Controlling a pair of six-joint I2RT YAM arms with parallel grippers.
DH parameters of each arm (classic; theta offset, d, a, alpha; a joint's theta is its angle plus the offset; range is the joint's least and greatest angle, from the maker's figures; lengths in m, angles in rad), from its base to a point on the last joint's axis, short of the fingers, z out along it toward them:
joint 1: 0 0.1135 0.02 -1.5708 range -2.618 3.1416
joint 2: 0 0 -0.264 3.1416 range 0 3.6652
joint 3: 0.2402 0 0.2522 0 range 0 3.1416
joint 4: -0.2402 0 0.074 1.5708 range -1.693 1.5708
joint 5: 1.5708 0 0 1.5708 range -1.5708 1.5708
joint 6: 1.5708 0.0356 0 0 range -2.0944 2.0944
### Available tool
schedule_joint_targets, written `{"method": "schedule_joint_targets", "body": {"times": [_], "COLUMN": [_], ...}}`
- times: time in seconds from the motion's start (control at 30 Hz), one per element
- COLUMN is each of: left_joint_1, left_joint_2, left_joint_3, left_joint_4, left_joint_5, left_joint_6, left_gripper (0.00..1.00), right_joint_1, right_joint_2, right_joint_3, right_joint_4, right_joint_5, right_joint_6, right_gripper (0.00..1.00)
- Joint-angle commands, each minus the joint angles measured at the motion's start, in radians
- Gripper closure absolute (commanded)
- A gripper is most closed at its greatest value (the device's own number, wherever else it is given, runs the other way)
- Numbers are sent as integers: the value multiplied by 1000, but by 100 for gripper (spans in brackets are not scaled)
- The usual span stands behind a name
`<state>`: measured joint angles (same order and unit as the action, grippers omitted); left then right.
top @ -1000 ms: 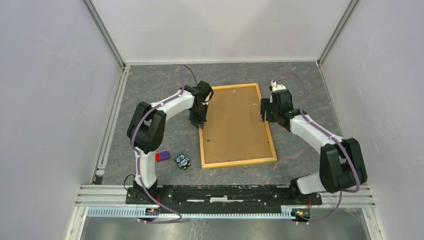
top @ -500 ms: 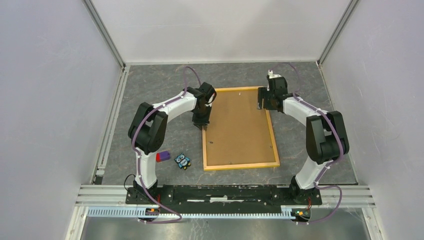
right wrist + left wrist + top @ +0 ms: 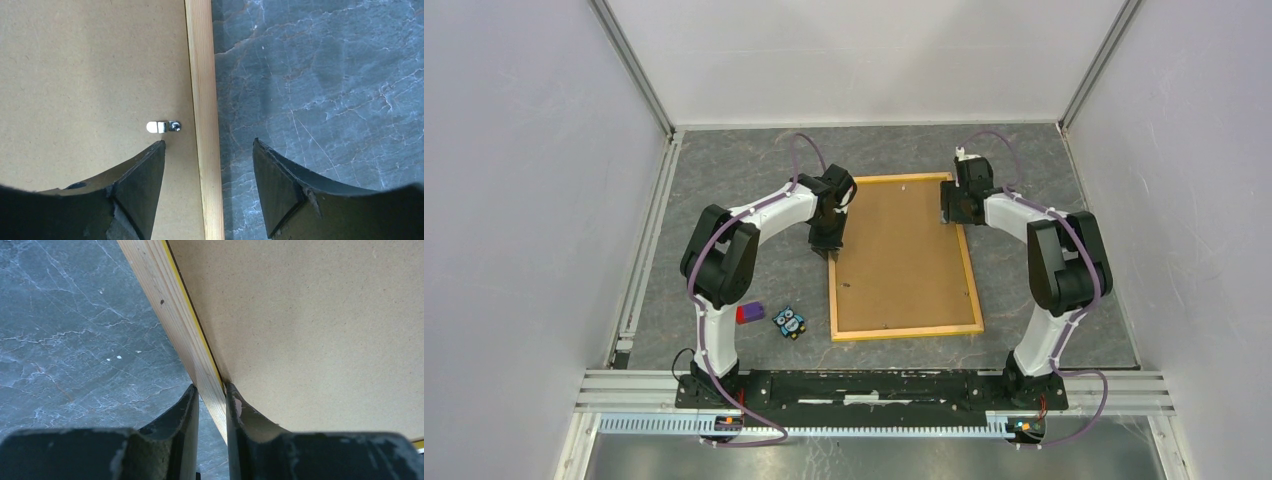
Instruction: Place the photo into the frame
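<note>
Locate the frame [image 3: 904,332] flat and back-up at the centre of the grey marbled table [image 3: 724,190], with the brown backing panel [image 3: 902,255] filling its yellow-orange border. Note the left gripper [image 3: 210,390] pinched narrowly onto the left rail around mid-length, 1 finger on the table side and 1 against the backing panel, and the right gripper [image 3: 209,145] spread wide, gripping nothing, straddling the right rail near the upper-right corner beside 1 metal clip [image 3: 163,126]. See 2 small items left of the lower-left corner: a red-and-purple block [image 3: 749,313] and an owl card [image 3: 790,322].
</note>
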<state>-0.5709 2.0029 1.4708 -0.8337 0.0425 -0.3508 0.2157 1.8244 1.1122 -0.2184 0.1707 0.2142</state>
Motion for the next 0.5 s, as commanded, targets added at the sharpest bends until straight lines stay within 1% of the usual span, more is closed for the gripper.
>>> {"method": "schedule_joint_targets", "body": {"times": [0.0,0.2,0.47], "left_joint_1": [-9,-8,-8], "left_joint_2": [-1,1,0], "left_joint_3": [11,12,13], "left_joint_4": [14,13,14], "left_joint_5": [43,40,42], "left_joint_6": [75,76,76], "left_gripper": [98,98,98], "right_joint_1": [0,1,0], "right_joint_2": [28,55,81], "right_joint_3": [44,49,48], "right_joint_4": [44,59,56], "right_joint_5": [16,38,63], "right_joint_6": [-11,-4,18], "right_gripper": [30,31,35]}}
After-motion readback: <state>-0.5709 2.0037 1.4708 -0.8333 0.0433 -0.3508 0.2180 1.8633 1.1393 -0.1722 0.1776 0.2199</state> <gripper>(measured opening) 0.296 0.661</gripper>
